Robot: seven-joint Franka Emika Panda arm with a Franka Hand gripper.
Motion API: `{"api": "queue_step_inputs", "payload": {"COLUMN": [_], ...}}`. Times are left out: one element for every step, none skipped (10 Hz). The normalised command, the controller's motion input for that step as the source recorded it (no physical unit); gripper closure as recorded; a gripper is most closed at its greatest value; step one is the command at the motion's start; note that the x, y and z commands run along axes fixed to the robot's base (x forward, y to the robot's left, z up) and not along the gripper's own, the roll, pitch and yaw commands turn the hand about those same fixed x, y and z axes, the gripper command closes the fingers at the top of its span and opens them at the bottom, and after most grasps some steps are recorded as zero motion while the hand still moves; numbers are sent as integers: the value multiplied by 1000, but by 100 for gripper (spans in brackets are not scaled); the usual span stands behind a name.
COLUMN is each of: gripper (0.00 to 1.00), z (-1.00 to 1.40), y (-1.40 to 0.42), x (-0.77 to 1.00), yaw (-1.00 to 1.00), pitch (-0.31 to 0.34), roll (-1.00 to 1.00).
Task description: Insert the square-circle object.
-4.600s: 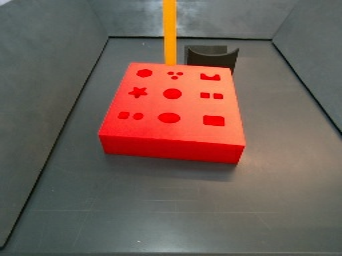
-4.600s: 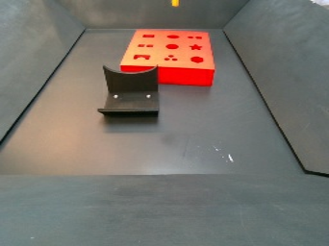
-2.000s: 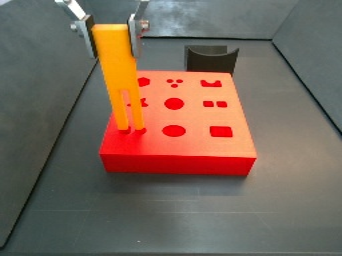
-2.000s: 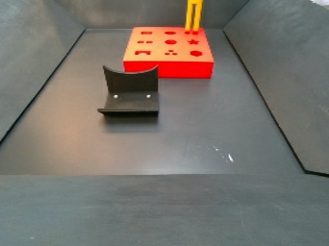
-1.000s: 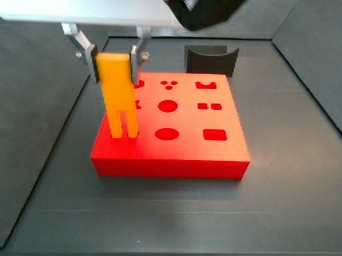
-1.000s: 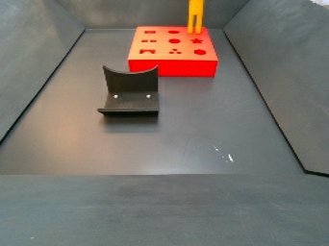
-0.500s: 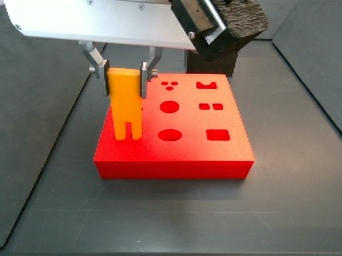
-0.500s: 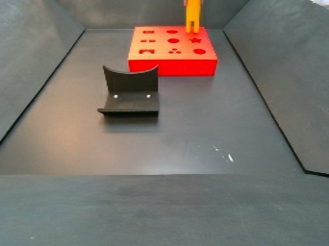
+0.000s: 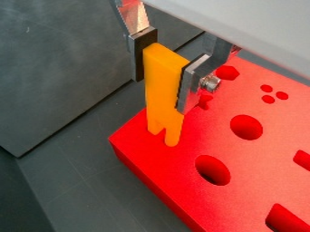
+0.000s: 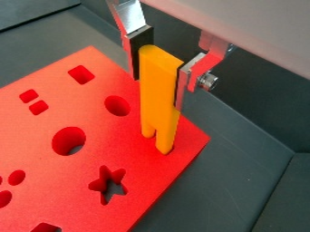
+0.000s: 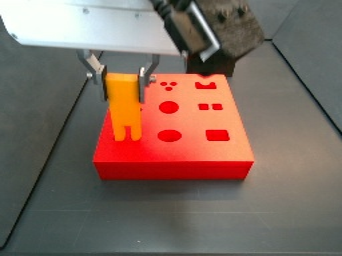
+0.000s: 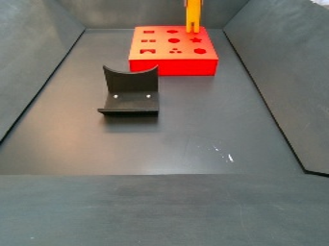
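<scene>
The claw [image 9: 166, 62] pinches the upright square-circle object [image 9: 162, 98] by its upper end, directly above the red block [image 11: 174, 137]. Its two prongs point down, touching the block's top near a corner. The fixture [image 12: 129, 93] stands well apart from the block.

1. Square-circle object [image 9: 161, 91]: long slim orange-yellow bar, two short prongs at lower end.
2. Upright, prongs down, tips at top face of red block [image 11: 201, 140] near its corner.
3. Upper end clamped between plates of gripper [image 10: 161, 56].
4. Top edge visible [image 12: 193, 13].
</scene>
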Motion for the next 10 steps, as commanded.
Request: {"api": "queue_step_inputs", "payload": {"gripper": [100, 100, 100, 100, 100, 100, 100, 100, 100, 100], "z": [-889, -1000, -1000, -1000, -1000, 0, 0, -211, -429, -449], "y": [0, 31, 11, 34, 34, 29, 0, 137, 323, 160], "x": [180, 154, 154, 223, 237, 0, 0, 43, 0, 0], "yaw": [0, 0, 0, 0, 0, 0, 0, 0, 0, 0], "pitch": [-7, -46, -36, -20, -16, 6, 0, 0, -84, -74], "roll": [131, 7, 0, 0, 0, 6, -4, -161, -370, -224]}}
